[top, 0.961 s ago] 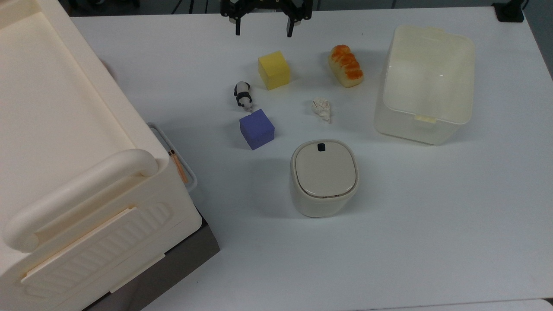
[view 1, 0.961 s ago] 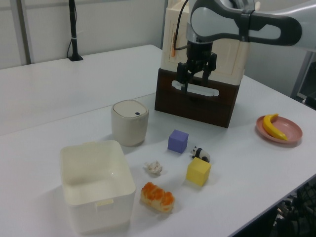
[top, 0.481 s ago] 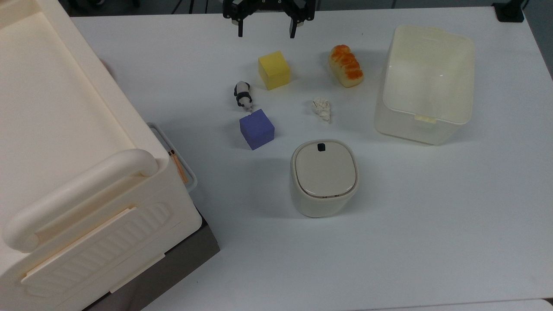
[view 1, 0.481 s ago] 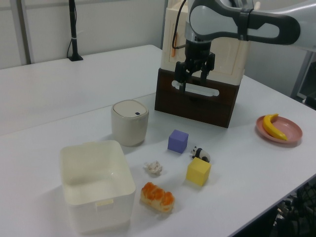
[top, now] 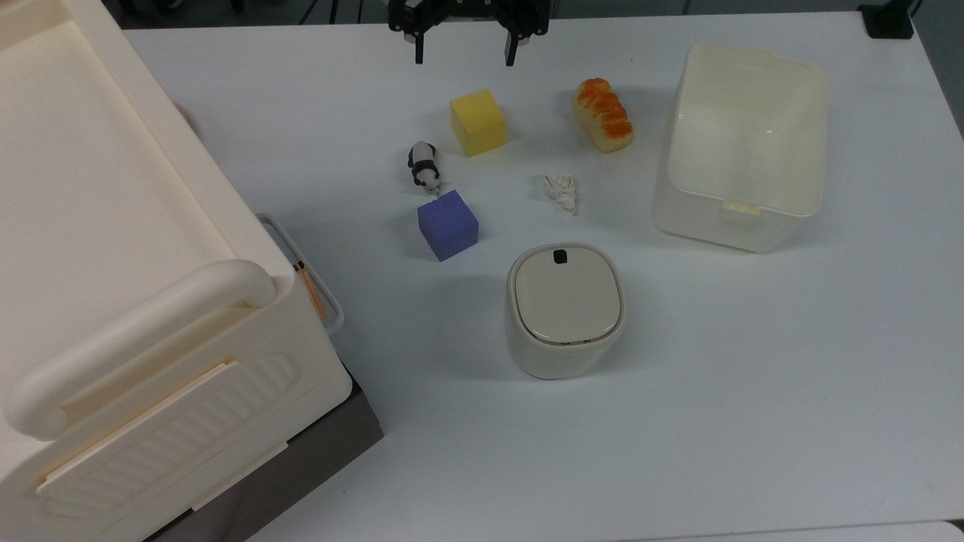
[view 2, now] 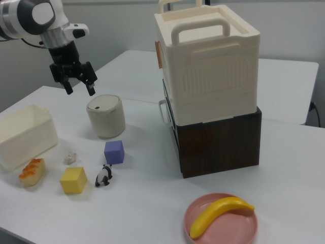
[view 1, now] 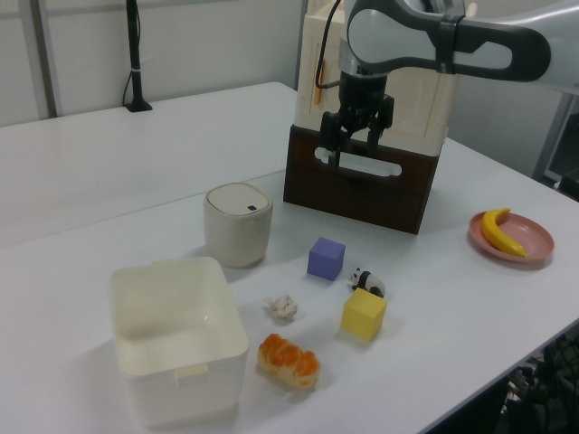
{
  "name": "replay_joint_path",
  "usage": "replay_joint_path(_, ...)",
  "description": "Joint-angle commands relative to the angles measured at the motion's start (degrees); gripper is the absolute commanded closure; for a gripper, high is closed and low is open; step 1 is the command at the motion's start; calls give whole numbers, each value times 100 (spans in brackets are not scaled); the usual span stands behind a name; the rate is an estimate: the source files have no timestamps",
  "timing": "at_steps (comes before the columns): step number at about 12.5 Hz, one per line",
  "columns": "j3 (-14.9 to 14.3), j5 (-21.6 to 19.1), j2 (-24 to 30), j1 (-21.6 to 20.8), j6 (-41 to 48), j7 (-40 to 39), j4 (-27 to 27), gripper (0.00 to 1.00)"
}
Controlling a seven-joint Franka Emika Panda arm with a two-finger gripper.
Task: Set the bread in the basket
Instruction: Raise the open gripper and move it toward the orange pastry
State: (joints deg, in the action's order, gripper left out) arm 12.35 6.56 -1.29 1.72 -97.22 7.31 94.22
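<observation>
Top view: the tool (top: 462, 51), at the upper centre of the frame, hangs above the worktop (top: 753, 391) with its two fingers spread wide and nothing between them. The bread (top: 602, 115) lies in the upper right-centre, to the right of the tool and a little lower in the frame, with the yellow cube (top: 477, 122) between the two but lower than the tool. The loaf's long axis runs diagonally, from upper left to lower right. The basket (top: 806, 197) stands just beside the bread on its right, apart from it and empty.

Left view: the tool (view 1: 353, 147) sits high in the upper centre, well above the worktop; the bread (view 1: 288, 361) rests at the lower centre, near the basket (view 1: 149, 403).

Right view: the tool (view 2: 78, 86) is at upper left, and the bread (view 2: 31, 171) at the lower left just below the basket (view 2: 30, 140).

Judgement: the coming move is a sideways reach plus a long descent. The finger line appears roughly crosswise in the top view, so some wrist turn is probably needed to close across the loaf's narrow width, though the exact angle is hard to read.
</observation>
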Motion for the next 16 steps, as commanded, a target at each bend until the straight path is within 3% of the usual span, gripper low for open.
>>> replay_joint_path(1,4,-120,24,-23,54,78,-53,0)
replay_joint_path(5,21,-120,15,-32,54,-19,-44,0)
replay_joint_path(9,337,-58,15,-32,72,-501,9,0)
replay_joint_path(12,723,-41,24,-32,133,-1362,193,0)
replay_joint_path(16,1032,-32,32,-41,511,-2206,299,0)
